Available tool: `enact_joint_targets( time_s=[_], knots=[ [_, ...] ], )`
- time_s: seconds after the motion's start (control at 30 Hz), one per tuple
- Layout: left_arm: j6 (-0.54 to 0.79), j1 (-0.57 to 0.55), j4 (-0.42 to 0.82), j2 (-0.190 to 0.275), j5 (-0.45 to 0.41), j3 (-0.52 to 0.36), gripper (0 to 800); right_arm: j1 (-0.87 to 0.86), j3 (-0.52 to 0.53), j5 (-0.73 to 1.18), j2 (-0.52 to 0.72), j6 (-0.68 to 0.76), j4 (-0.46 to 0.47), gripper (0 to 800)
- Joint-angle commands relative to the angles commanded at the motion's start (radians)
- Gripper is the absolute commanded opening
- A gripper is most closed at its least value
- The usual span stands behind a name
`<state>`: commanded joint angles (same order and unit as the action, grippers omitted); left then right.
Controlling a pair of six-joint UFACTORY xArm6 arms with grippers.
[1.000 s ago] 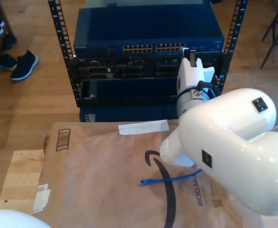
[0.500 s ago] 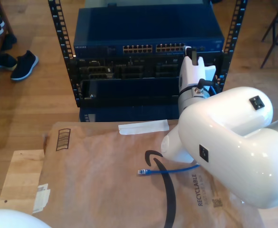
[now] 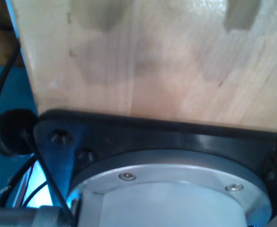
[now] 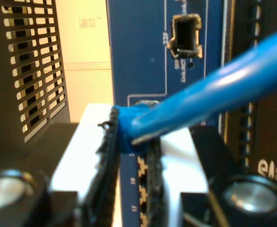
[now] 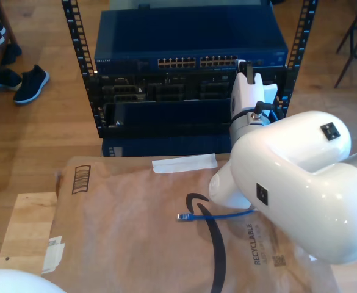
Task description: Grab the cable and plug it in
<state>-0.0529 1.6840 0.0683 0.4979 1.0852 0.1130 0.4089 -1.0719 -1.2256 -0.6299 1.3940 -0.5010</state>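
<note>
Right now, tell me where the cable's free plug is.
In the exterior view, the free plug lies on the brown paper, beside its printed black curve, below the rack.

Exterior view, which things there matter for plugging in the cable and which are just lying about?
Job: the cable, my second gripper clamped on its plug end, the network switch with its ports.
Lying about: brown paper, white tape strip, shoes.

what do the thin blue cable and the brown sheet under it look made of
The thin bright blue cable looks plastic-jacketed: smooth, slightly glossy, bending loosely. The brown sheet looks like matte kraft paper packaging: creased, black-printed, with a white tape strip.
</note>
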Motion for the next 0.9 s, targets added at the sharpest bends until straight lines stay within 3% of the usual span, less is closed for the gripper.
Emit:
enact_joint_targets(
  time_s=[0.9],
  knots=[
    [0.0, 0.0, 0.0, 0.0, 0.0, 0.0, 799, 0.0, -0.032, 0.005, -0.021, 0.0, 0.023, 0]
  ],
)
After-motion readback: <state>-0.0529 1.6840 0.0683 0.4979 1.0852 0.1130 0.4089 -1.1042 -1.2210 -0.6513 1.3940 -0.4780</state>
